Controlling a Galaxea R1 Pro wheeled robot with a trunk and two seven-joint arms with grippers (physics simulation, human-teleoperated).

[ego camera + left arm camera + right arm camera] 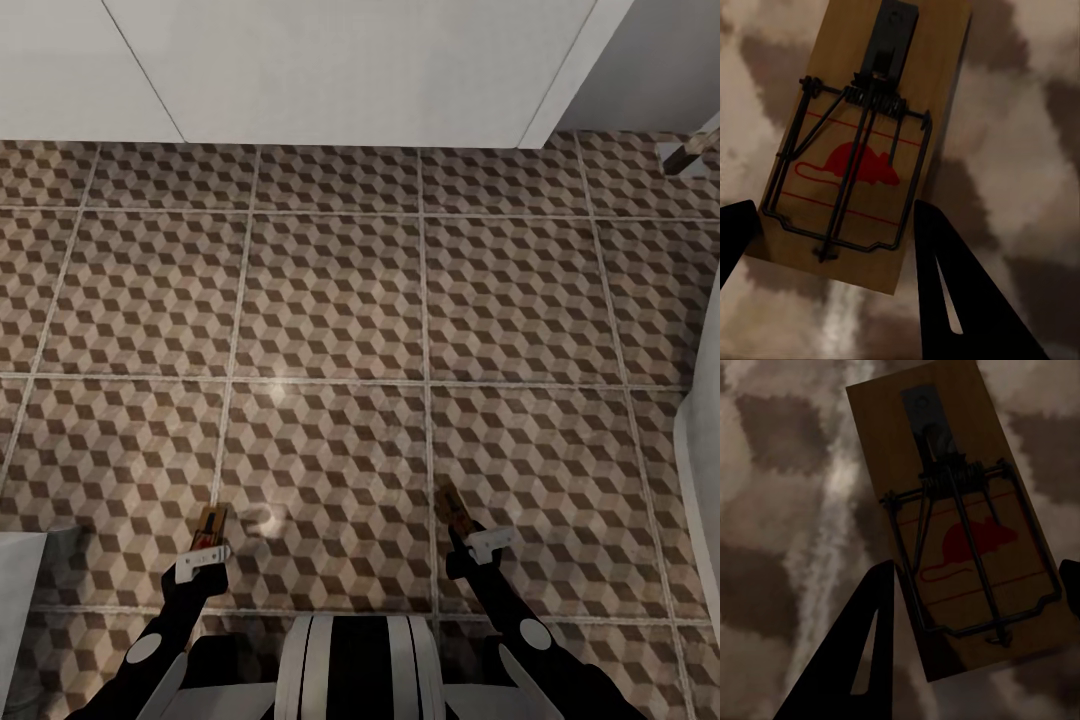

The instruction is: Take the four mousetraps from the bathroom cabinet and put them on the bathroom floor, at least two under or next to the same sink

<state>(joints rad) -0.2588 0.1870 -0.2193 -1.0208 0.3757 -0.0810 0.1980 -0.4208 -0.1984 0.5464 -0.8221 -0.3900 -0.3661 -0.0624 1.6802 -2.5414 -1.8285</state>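
Underfoot, the bathroom floor (pixel 330 300) runs across the head view: large square tiles printed with brown, beige and white cubes, pale grout lines between them. A white boxy unit front (pixel 330 70) closes the far edge of the floor, a vertical seam dividing its panels. White surfaces also edge the frame at the right and at the lower left; what they are cannot be told.

Left gripper (pixel 208 553): pinching 1 mousetrap (pixel 210 524), board sticking out forward past the fingertips, held above the tiles. In the left wrist view the 2 dark fingers (pixel 960 292) flank the near end of the tan board (pixel 866 142), jaws pressed onto its edges.

Right gripper (pixel 468 540): likewise clamped on a 2nd mousetrap (pixel 452 508), which projects forward and angles slightly toward the left arm. In the right wrist view the board (pixel 952 510) sits between the fingers (pixel 859 652), wire spring and bar facing the camera.

Markings: each board carries a red mouse silhouette and thin red lines. No readable lettering.
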